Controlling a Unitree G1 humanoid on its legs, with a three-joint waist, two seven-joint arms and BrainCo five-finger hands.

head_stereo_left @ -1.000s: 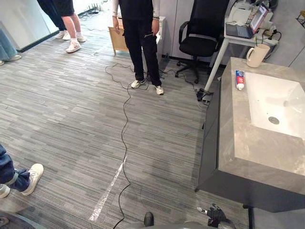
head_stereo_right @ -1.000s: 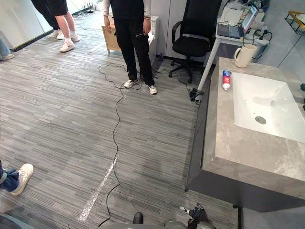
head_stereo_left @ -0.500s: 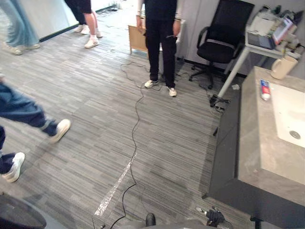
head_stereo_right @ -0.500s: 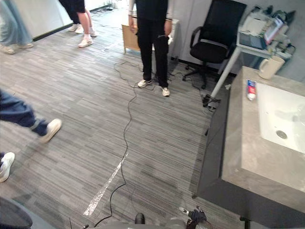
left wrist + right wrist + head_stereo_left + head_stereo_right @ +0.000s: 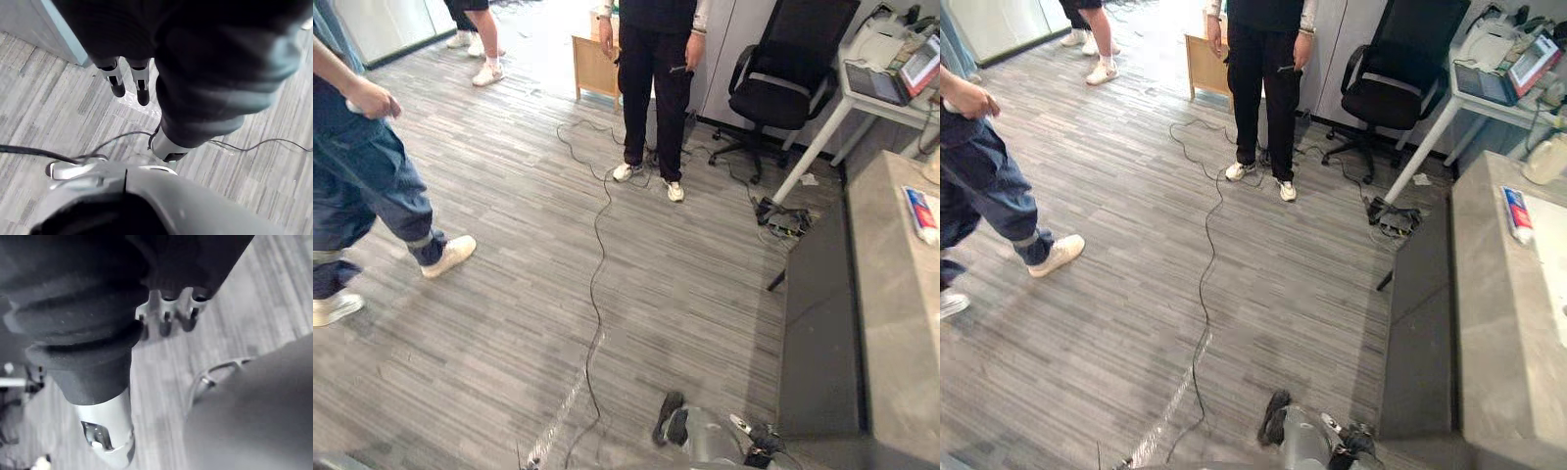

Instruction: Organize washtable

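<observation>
The grey stone washtable (image 5: 1498, 323) stands at the far right, with the white sink (image 5: 1559, 284) at its edge. A red, white and blue toothpaste tube (image 5: 1518, 215) lies on the counter beside the sink. A cream mug (image 5: 1547, 162) stands behind it at the counter's far end. My left hand (image 5: 142, 83) hangs over the striped floor, fingers straight and holding nothing. My right hand (image 5: 168, 313) also hangs over the floor with relaxed fingers and nothing in it. Both hands are well away from the washtable.
A person in dark trousers (image 5: 656, 88) stands ahead by a wooden cabinet (image 5: 592, 64). A person in blue jeans (image 5: 362, 186) walks at the left. A black office chair (image 5: 793, 69) and a white desk with a laptop (image 5: 901, 78) stand behind the washtable.
The camera has swung, so the washtable now lies at the right edge. The person in jeans has stepped further into view at the left.
</observation>
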